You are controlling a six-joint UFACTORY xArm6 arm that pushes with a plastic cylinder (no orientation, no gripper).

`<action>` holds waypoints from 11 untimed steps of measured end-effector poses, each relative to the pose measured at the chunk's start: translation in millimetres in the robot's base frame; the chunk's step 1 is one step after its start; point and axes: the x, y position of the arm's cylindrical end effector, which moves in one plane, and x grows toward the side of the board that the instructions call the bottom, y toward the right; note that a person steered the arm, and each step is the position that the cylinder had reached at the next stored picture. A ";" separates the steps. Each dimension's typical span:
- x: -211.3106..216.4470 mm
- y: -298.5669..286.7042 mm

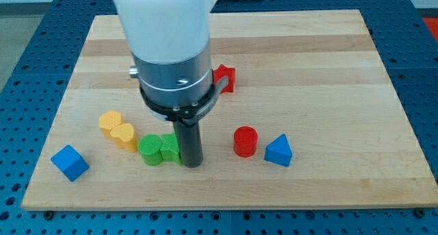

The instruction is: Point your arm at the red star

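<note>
The red star [225, 78] lies near the middle of the wooden board [308, 50], partly hidden behind the arm's body. My tip [192, 164] rests on the board well below the star, toward the view's bottom. It touches the right side of a green block [170, 148], beside another green block [150, 150].
A red cylinder [245, 141] and a blue triangular block [278, 151] sit to the tip's right. Two yellow blocks [109, 121] [124, 135] lie to the left. A blue cube [70, 162] sits at the bottom left. The arm's white and grey body [168, 43] covers the upper middle.
</note>
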 end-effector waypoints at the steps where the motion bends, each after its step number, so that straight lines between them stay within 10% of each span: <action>1: -0.1 -6.4; 11: -25.8 -73.5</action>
